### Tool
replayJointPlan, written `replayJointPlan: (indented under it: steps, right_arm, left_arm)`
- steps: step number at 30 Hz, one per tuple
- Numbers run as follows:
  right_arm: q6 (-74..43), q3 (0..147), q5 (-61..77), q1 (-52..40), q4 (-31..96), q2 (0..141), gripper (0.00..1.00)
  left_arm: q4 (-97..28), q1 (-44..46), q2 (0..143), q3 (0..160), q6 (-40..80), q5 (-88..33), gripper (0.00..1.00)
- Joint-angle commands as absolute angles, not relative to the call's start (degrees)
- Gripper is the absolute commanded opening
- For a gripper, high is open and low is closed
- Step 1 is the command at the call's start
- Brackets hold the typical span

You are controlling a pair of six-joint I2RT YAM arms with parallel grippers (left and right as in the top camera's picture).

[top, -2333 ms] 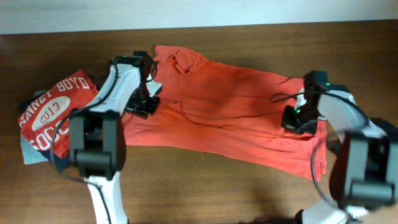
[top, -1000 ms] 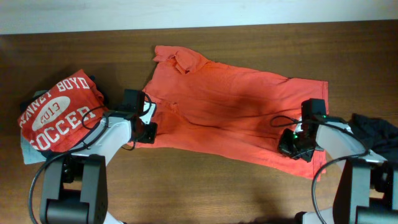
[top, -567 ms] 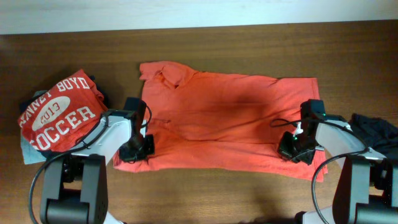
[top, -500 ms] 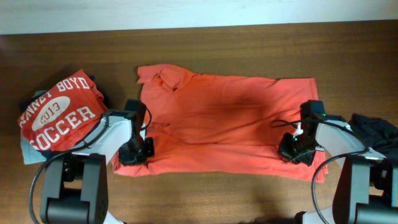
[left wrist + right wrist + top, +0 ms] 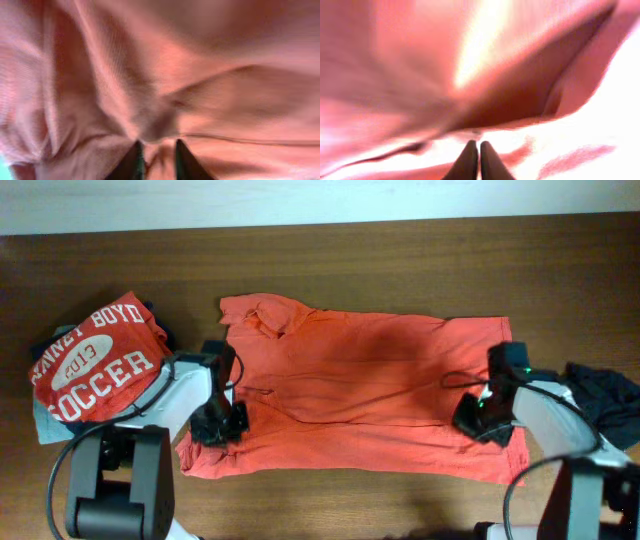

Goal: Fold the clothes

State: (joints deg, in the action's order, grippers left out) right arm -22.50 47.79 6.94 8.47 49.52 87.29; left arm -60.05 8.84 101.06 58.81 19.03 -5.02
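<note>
Both arms have come back toward the near edge since 2.3 s ago, dragging the shirt (image 5: pixel 360 390) w/ them. It lay slanted then; now it's spread nearly square across the middle of the surface (image 5: pixel 400 270), collar far-left, hem to the right.

L tool (image 5: pixel 222 423) is on the near-left part by the sleeve, R tool (image 5: pixel 478 418) on the near-right by the hem. L wrist view: fingers opening to let go of the orange cloth, narrow gap w/ fabric beyond the tips. R wrist view: fingers almost touching, cloth caught at the tips. That pic is blurred, so can't say how deep the bite is, but it reads as gripping the shirt.

What could go wrong, imo:
- R bite looks thin. Another tug and the cloth may slip out, so one side lags and the shirt skews again.
- Near-left corner is rumpled and looks doubled under. If L had only the top layer, any fold from here bakes the wrinkle in.
- Uneven lift btwn the two arms would twist the body and the edges won't meet.
- SOCCER tee (image 5: pixel 95 360) lies just beside the L arm, so a wide swing could knock or drag it.
- Dark cloth (image 5: pixel 605 395) is near the R arm, same snag risk
</note>
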Motion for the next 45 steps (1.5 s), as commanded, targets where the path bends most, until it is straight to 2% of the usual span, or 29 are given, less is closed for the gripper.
replayJointPlan:
  steps: [1, 3, 5, 10, 13, 14, 16, 18, 20, 22, 23, 32, 40, 45]
  right_arm:
    - [-19.9, 55.8, 5.3, 8.3, 50.6, 81.9, 0.19]
    - [-19.9, 59.0, 5.3, 8.3, 52.0, 81.2, 0.27]
    - [-19.9, 61.9, 5.3, 8.3, 53.5, 81.2, 0.33]
    - [-18.6, 65.4, 6.3, 8.3, 56.6, 81.3, 0.47]
    - [-18.2, 65.6, 11.4, 8.3, 57.3, 81.3, 0.56]
    - [-18.3, 65.6, 15.4, 8.3, 57.5, 81.3, 0.57]
    - [-19.6, 65.6, 22.6, 8.3, 58.0, 81.2, 0.56]
    - [-22.0, 65.6, 28.9, 8.2, 57.6, 81.2, 0.56]
    - [-22.7, 65.6, 29.3, 8.3, 55.5, 81.2, 0.57]
    - [-22.5, 65.6, 25.3, 9.0, 53.1, 81.2, 0.65]
    - [-22.5, 65.6, 24.1, 9.5, 52.2, 81.2, 0.66]
    - [-10.9, 65.8, 23.3, 14.8, 47.7, 81.5, 0.66]
    - [-10.7, 65.8, 23.3, 14.7, 48.5, 81.5, 0.68]
    - [-10.7, 65.8, 23.3, 14.7, 49.4, 82.0, 0.68]
  left_arm:
    - [-62.8, 8.8, 94.7, 68.8, 18.3, -6.3, 0.36]
    - [-63.0, 8.8, 93.4, 72.4, 17.7, -6.2, 0.51]
    - [-61.7, 8.8, 92.5, 75.4, 16.3, -6.3, 0.59]
    - [-50.9, 8.8, 92.3, 78.2, 8.8, -6.7, 0.67]
    - [-44.5, 9.0, 92.5, 78.1, 3.3, -6.7, 0.70]
    - [-41.8, 9.1, 92.5, 78.1, 1.2, -7.3, 0.78]
    - [-39.1, 9.1, 92.5, 78.1, 0.3, -8.3, 0.83]
    - [-37.1, 9.1, 92.5, 78.1, 0.1, -8.7, 0.83]
    - [-35.7, 9.1, 92.5, 78.1, -0.9, -8.6, 0.83]
    - [-35.1, 9.1, 92.5, 78.1, -3.3, -8.6, 0.82]
    - [-35.0, 9.1, 92.5, 78.1, -4.3, -8.6, 0.81]
    - [-34.9, 10.1, 96.1, 78.1, -16.1, -8.3, 0.79]
    - [-31.8, 14.0, 103.8, 78.1, -31.5, -5.4, 0.79]
    - [-29.8, 17.6, 106.6, 78.1, -36.9, 2.8, 0.77]
